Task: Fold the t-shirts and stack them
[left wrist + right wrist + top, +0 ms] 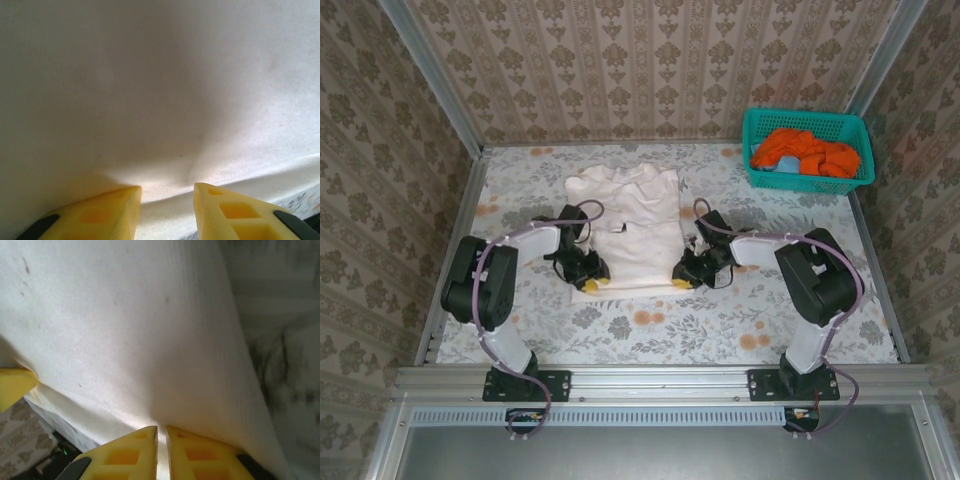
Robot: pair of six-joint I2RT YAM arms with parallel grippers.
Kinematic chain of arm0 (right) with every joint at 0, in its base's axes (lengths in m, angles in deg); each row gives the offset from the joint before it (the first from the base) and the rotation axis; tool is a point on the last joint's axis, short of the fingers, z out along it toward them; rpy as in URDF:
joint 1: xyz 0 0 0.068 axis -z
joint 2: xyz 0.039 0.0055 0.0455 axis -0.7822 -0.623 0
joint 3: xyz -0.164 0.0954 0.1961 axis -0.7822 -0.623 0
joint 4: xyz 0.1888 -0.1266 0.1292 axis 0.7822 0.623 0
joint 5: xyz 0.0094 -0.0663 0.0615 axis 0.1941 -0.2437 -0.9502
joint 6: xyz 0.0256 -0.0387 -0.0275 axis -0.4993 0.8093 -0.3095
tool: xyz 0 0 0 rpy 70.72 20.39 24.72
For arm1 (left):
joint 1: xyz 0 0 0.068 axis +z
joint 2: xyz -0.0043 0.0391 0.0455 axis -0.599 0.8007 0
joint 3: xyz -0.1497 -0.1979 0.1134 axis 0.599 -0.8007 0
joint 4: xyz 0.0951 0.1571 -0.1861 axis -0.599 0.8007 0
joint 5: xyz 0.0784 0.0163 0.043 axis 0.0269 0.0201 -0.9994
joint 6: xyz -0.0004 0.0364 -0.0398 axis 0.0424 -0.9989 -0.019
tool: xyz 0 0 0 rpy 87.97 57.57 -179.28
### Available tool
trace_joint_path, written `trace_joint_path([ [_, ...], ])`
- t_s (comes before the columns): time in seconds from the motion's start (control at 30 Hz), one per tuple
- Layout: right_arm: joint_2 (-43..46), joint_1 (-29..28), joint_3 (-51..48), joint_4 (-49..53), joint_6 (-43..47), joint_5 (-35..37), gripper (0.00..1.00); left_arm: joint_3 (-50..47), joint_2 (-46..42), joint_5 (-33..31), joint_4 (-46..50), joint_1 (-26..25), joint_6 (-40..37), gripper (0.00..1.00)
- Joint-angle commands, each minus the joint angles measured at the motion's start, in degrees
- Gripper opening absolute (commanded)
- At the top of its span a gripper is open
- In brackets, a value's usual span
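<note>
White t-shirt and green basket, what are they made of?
The white t-shirt looks like soft knit cloth, probably cotton. It is matte, shows a fine weave up close, and puckers and folds. The green basket looks like hard plastic: its colour is even and bright, and its walls are a stiff lattice of holes.

The cream-white t-shirt (630, 215) is soft, matt cloth; seen up close, its knit is fine and smooth, with faint creases. The left gripper (167, 210) and the right gripper (161, 452) have fingers of hard, smooth yellow plastic with a dull sheen and dark matt inserts. The orange t-shirts (800, 150) are rumpled matt cloth, and the teal lattice basket (807, 113) is lightly glossy plastic. The worktop (720, 320) has a matt floral-printed covering. The rail (660, 381) at its near edge is brushed metal.
</note>
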Motion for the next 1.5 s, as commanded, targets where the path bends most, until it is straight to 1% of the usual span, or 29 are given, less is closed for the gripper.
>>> trace_joint_path([
  [0.0, 1.88, -0.34, -6.54, 6.44, 1.5, 1.91, 0.17, -6.8, -3.37, -4.98, 9.08, 0.02, 1.31, 0.38],
  [0.07, 3.83, -1.1, -7.75, 6.66, 1.15, 1.33, 0.19, -8.53, -6.03, -4.77, 10.17, 0.07, 2.42, 0.39],
  [0.13, 5.39, -2.08, -7.75, 7.2, 0.61, 0.57, 0.23, -8.07, -7.97, -5.31, 11.69, 0.18, 2.62, 0.4],
  [0.17, 6.45, -2.51, -7.43, 7.31, 0.08, 0.3, 0.27, -7.22, -8.75, -5.58, 12.72, 0.44, 2.59, 0.42],
  [0.27, 10.49, -2.85, -5.89, 6.76, -2.15, -0.21, 0.35, -2.62, -10.68, -4.87, 15.29, 1.98, 2.57, 0.47],
  [0.37, 14.32, -2.52, -3.19, 4.51, -3.25, 0.47, 0.4, 3.21, -11.41, -5.11, 16.23, 4.09, 1.58, 0.49],
  [0.47, 14.49, -1.67, 0.99, 1.91, -2.3, 2.25, 0.4, 8.81, -9.08, -3.85, 14.7, 5.06, -0.42, 0.48],
  [0.53, 12.23, -0.79, 3.27, -0.73, -2.87, 3.52, 0.36, 12.43, -5.88, -0.32, 12.83, 4.86, -1.3, 0.43],
  [0.6, 7.86, 0.25, 7.01, -1.12, -3.53, 4.34, 0.26, 15.71, -2.06, 1.83, 11.17, 4.24, -2.15, 0.37],
  [0.63, 5.71, 0.46, 8.64, -0.66, -3.72, 5.04, 0.24, 16.84, -0.54, 1.82, 10.95, 3.96, -2.57, 0.35],
  [0.73, -0.71, 0.58, 13.63, -2.08, -4.07, 5.61, 0.19, 18.79, 4.05, 1.92, 8.76, 4.2, -3.5, 0.33],
  [0.8, -5.45, 0.95, 17.55, -0.47, -3.97, 5.45, 0.17, 18.95, 6.94, 1.65, 7.77, 5.21, -4.35, 0.31],
  [0.97, -13.1, 3.2, 21.94, 2.2, -2.91, 7.26, 0.16, 17.61, 10.69, -1.0, 5.05, 8.92, -5.98, 0.3],
  [1.1, -16.34, 5.54, 21.37, 3.5, -2.37, 7.05, 0.15, 15.18, 13.36, -2.42, 3.1, 11.65, -5.94, 0.3],
  [1.2, -16.25, 6.13, 20.11, 3.8, -1.52, 7.36, 0.15, 13.31, 14.1, -3.7, 2.07, 12.65, -5.13, 0.3],
  [1.33, -14.71, 6.26, 18.81, 2.95, -1.8, 7.57, 0.18, 11.99, 13.22, -5.03, 2.03, 13.65, -4.29, 0.3],
  [1.4, -14.28, 6.29, 18.76, 1.82, -2.75, 6.52, 0.21, 12.13, 12.59, -5.12, 2.24, 14.11, -4.1, 0.31],
  [1.47, -13.89, 6.24, 19.29, 1.71, -3.07, 5.83, 0.25, 12.81, 11.82, -5.14, 2.81, 14.45, -4.05, 0.34],
])
